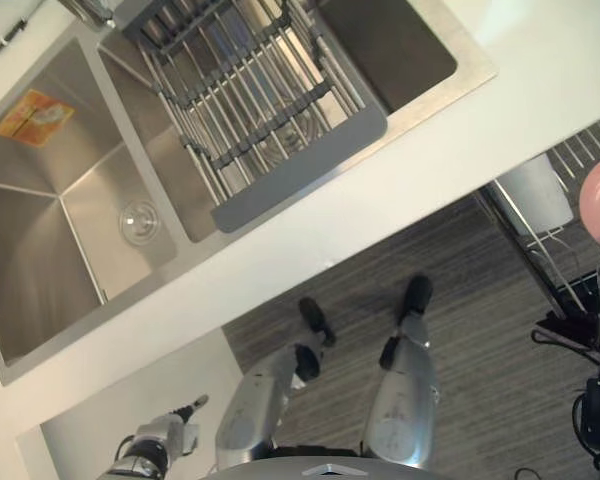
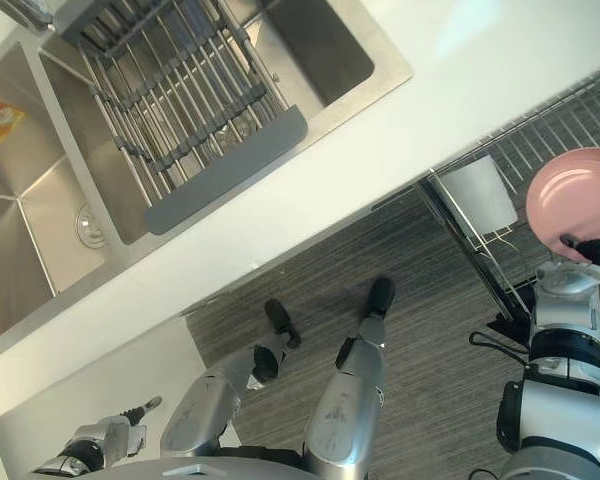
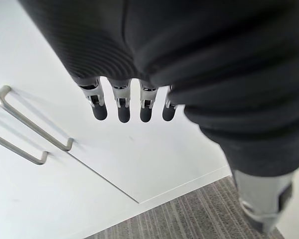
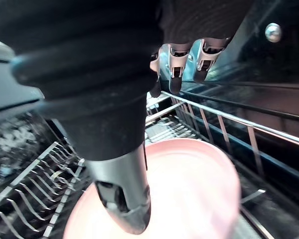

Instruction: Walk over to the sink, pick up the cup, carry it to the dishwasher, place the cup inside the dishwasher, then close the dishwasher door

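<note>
Cup [image 2: 578, 195] pink, shallow, at right edge of right eye view, in dishwasher rack [image 4: 25, 199]; right hand [image 4: 120, 194] open over it, thumb across pink face, fingers clear of rim. Left hand [image 3: 119, 107] lower left, fingers straight, empty. Step, likely: placing. Next: withdraw hand, shut door. Count: one cup, two sink basins [image 1: 40, 250], one drain rack [image 1: 300, 170]

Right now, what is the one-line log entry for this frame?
step: placing at dishwasher rack | right hand: at pink dish, open | left hand: open, beside white cabinet door
</note>
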`<state>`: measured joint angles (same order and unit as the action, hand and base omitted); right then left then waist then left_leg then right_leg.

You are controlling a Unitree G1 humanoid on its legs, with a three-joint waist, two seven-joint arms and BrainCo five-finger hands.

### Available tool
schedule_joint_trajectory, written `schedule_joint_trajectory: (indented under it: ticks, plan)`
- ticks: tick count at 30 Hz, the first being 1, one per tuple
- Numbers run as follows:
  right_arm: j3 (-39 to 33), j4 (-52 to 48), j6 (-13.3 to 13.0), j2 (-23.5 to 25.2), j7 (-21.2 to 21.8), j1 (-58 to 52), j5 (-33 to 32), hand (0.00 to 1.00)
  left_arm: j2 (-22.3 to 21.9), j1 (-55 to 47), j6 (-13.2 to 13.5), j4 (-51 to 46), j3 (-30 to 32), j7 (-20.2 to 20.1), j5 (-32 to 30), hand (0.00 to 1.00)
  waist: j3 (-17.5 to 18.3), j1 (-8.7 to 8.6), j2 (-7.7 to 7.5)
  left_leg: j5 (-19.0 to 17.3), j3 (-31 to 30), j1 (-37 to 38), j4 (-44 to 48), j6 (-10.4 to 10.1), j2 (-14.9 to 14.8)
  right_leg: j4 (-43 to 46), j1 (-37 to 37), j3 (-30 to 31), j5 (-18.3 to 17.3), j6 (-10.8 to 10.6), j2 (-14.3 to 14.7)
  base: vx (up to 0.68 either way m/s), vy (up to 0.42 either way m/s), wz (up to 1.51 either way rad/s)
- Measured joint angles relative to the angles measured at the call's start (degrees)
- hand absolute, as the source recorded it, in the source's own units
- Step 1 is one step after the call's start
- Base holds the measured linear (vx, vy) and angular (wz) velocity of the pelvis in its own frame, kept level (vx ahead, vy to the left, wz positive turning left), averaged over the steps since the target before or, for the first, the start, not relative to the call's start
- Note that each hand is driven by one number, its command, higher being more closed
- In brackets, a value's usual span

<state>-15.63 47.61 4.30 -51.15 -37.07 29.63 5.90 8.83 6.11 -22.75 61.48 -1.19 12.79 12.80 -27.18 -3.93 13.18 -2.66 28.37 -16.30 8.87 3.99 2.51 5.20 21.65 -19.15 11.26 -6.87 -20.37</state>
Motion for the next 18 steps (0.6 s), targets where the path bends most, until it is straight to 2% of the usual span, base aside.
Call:
schedule_joint_trajectory:
  ticks: [2,6,8,9,10,12,14,16,18]
  plan:
    - [-0.87,-3.26,-0.82,0.19,-0.57,-0.7,-0.01,0.0,0.0,-0.01,0.03,0.01,1.42,-0.75,-0.6,0.0,-0.55,-0.31,-0.8,-0.36,0.2,1.46,0.23,0.02,-0.36,0.0,-1.43,0.16,-0.19,0.09,0.36,0.02,-0.068,-0.11]
    - [-5.87,-13.7,-1.63,1.43,-1.88,-4.57,-0.03,0.0,0.44,-0.27,0.08,-0.22,6.21,-2.2,-1.95,0.0,-2.4,-1.72,-3.57,-3.67,1.23,5.61,4.54,-1.09,-3.85,-2.02,-7.79,0.23,-0.78,0.14,3.04,0.03,-0.081,-0.21]
    - [-10.62,-17.88,-1.47,3.04,-2.26,-8.32,-1.04,0.0,1.27,-2.01,-1.34,-1.24,8.53,-3.95,-2.15,0.0,-2.22,-3.16,-6.13,-6.13,1.84,7.29,7.93,-2.32,-6.76,-4.12,-11.24,0.46,-0.71,0.38,5.48,0.06,-0.081,-0.3]
    - [-11.94,-18.09,-1.42,3.65,-2.29,-9.4,-1.3,0.0,1.65,-2.71,-1.66,-1.44,9.06,-4.67,-2.51,0.0,-2.01,-3.35,-7.05,-6.79,2.14,7.86,8.8,-2.59,-7.62,-4.61,-12.03,0.85,-0.76,0.48,6.2,0.08,-0.085,-0.48]
    - [-13.97,-17.99,-0.89,4.34,-2.21,-11.52,-2.22,0.0,2.44,-4.43,-2.32,-1.86,10.34,-5.96,-3.88,0.0,-1.63,-3.53,-9.13,-8.2,3.27,9.41,10.43,-3.54,-9.57,-5.36,-13.75,1.58,-0.96,0.89,7.85,0.09,-0.098,-0.48]
    - [-17.92,-16.65,-0.11,4.83,-1.76,-15.38,-4.63,0.0,3.79,-7.87,-3.73,-1.82,11.4,-8.32,-6.92,0.0,1.21,-4.72,-11.88,-10.27,3.96,10.48,13.7,-4.4,-12.98,-6.78,-15.94,2.05,-0.73,1.33,10.65,0.12,-0.109,-0.53]
    - [-21.97,-14.61,0.05,4.67,-0.69,-17.74,-9.52,0.0,4.15,-11.26,-4.9,-1.54,12.5,-10.76,-10.74,0.0,5.98,-5.82,-13.63,-12.28,5.53,12.04,15.79,-5.82,-15.93,-8.48,-17.7,3.59,-0.68,1.54,13.26,0.17,-0.108,-0.55]
    - [-24.57,-12.45,0.18,4.27,-0.02,-19.05,-13.39,0.0,4.14,-12.23,-5.6,-1.05,12.61,-11.92,-11.35,0.0,8.54,-6.11,-14.36,-13.17,6.92,14.2,16.0,-6.83,-17.19,-9.51,-19.27,4.59,-0.7,1.59,14.65,0.14,-0.087,-0.45]
    - [-27.1,-6.87,1.08,3.64,4.99,-20.77,-21.32,0.0,4.02,-12.78,-5.66,0.4,12.97,-12.21,-13.24,0.0,11.94,-6.54,-15.02,-14.03,8.55,16.96,15.87,-8.15,-18.57,-9.8,-20.9,5.75,-1.22,2.17,15.89,0.12,-0.075,-0.43]
